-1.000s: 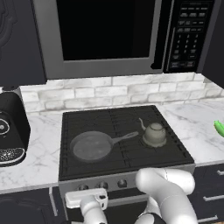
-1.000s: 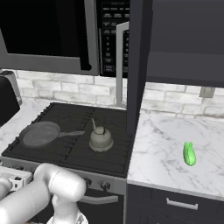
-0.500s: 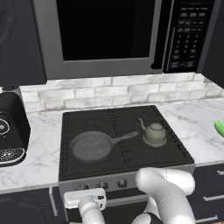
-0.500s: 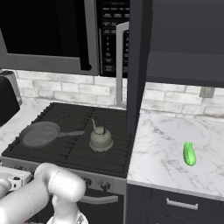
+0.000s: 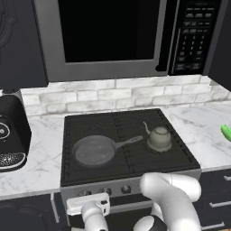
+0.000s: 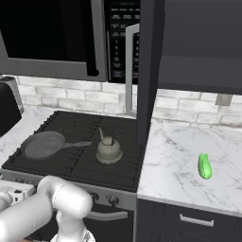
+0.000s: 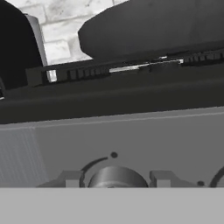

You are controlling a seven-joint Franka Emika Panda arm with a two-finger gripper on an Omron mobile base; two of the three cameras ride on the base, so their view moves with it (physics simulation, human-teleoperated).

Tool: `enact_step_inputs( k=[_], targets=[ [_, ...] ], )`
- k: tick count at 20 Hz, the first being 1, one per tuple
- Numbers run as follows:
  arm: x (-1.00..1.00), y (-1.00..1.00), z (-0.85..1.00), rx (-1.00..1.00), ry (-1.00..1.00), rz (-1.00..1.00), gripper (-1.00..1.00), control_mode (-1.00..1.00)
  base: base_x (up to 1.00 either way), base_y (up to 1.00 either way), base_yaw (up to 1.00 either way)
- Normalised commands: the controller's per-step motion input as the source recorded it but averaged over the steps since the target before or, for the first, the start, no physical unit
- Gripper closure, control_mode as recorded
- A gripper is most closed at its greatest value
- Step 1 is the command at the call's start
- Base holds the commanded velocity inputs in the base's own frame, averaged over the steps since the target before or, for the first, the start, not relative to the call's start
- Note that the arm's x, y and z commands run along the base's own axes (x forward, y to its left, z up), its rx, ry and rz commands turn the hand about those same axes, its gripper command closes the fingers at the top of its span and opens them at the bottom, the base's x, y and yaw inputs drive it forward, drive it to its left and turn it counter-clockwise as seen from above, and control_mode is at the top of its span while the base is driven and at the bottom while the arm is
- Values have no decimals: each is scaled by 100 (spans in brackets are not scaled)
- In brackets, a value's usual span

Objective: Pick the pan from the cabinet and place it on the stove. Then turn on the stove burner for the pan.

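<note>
Pan (image 5: 94, 151) already on the stove (image 5: 131, 162), resting on the front-left grate, handle toward the kettle (image 5: 158, 137). Step 1 done by the look of it; step 2, the burner, in hand. Gripper (image 7: 114, 180) down at the silver front panel, fingers (image 7: 70, 178) set on either side of 1 knob (image 7: 114, 177), about half open. Whether already pinching it, cannot tell. Next, probably: close snugly on that knob, then twist without slipping off.
</note>
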Motion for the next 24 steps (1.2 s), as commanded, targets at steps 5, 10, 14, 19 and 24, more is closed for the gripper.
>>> enact_step_inputs(
  k=[5,10,14,19,24],
  targets=[
    [-14,17,-44,-37,0,0,100,-100,0,0,0],
    [-12,35,-51,-37,0,0,100,-100,0,0,0],
    [-11,33,-57,-34,0,0,100,-100,0,0,0],
    [-14,31,-63,-33,0,0,100,-100,0,0,0],
    [-17,32,-64,-32,-2,0,100,-100,0,0,0]
  ],
)
